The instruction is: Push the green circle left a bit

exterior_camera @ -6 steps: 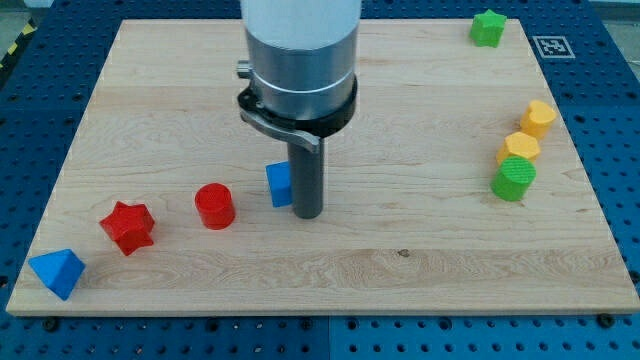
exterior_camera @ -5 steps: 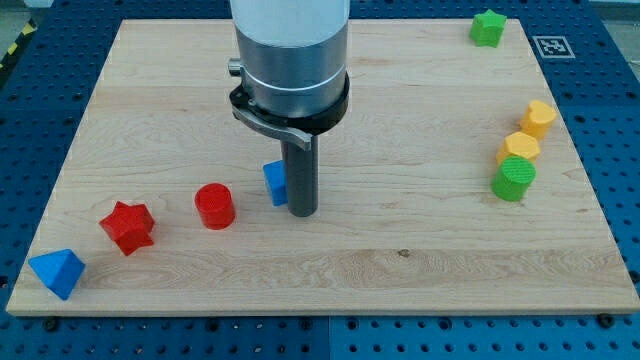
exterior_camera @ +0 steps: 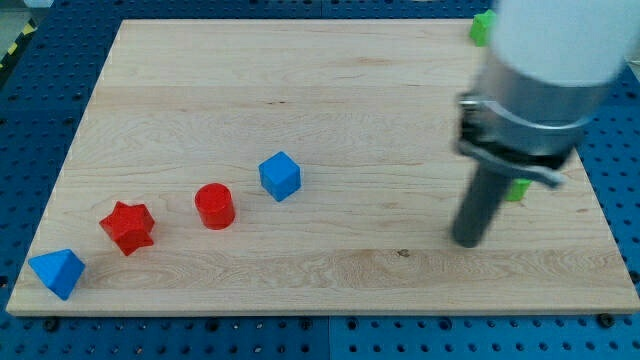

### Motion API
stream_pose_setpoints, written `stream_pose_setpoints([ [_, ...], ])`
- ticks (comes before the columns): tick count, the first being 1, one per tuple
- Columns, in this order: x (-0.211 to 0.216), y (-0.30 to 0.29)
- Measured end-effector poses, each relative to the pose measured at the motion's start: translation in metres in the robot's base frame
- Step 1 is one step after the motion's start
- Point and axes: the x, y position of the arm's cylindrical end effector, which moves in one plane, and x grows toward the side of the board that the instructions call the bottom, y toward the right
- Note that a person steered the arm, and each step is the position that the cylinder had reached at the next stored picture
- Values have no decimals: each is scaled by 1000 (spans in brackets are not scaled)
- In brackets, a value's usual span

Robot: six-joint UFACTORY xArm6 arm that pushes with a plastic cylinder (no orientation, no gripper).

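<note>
Tip: my tip [exterior_camera: 467, 241] rests on the board [exterior_camera: 350, 90], holding nothing.
Green circle: green circle [exterior_camera: 518, 188] just right of the rod, mostly hidden.
Writing: none legible.

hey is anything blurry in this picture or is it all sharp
In the camera view, the arm and its rod are smeared by motion blur, so my tip reads soft; it hides most of the green circle. The blue cube, red cylinder, red star and blue pyramid are sharp, under even light with faint shadows.

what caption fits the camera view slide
Tip at the board's right, just left of the mostly hidden green circle.
</note>
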Motion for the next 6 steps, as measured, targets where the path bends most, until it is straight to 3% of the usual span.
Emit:
stream_pose_setpoints([
  [2,-21,129],
  [4,-57,113],
  [6,-60,69],
])
